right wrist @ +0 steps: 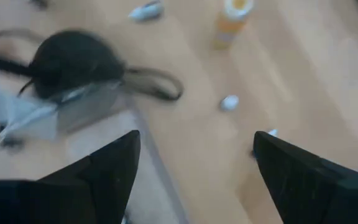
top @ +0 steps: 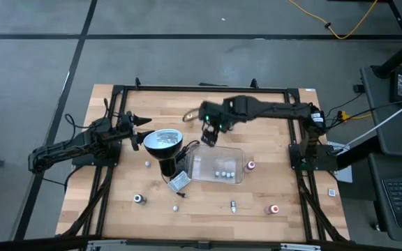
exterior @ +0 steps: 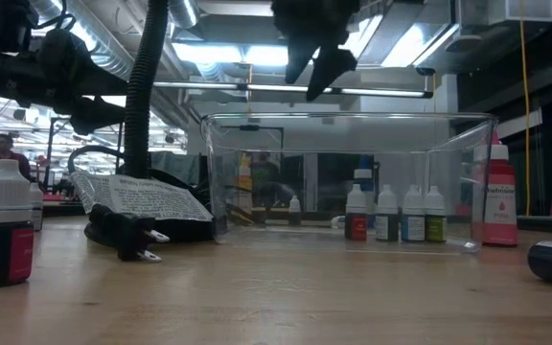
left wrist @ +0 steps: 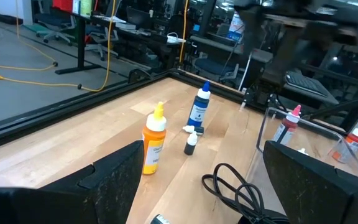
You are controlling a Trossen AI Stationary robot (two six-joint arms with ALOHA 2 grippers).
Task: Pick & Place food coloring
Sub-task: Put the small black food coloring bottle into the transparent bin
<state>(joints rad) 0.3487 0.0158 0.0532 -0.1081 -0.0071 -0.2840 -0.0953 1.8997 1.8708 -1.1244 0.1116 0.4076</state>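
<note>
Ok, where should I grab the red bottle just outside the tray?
Take the red bottle by its body just under the cap, coming from above. It stands upright close beside the tray wall, so probably set the fingers parallel to that wall.

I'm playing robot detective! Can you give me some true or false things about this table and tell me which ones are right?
1. Small bottles stand inside the clear tray. True.
2. The right end effector is holding a bottle. False: its fingers are open and empty, above the tray's edge.
3. A black lamp sits beside the tray. True.
4. All the bottles are already in the tray. False: several sit out on the table, like the red-capped one.
5. The left end effector is inside the tray. False: it waits open near the lamp.
</note>
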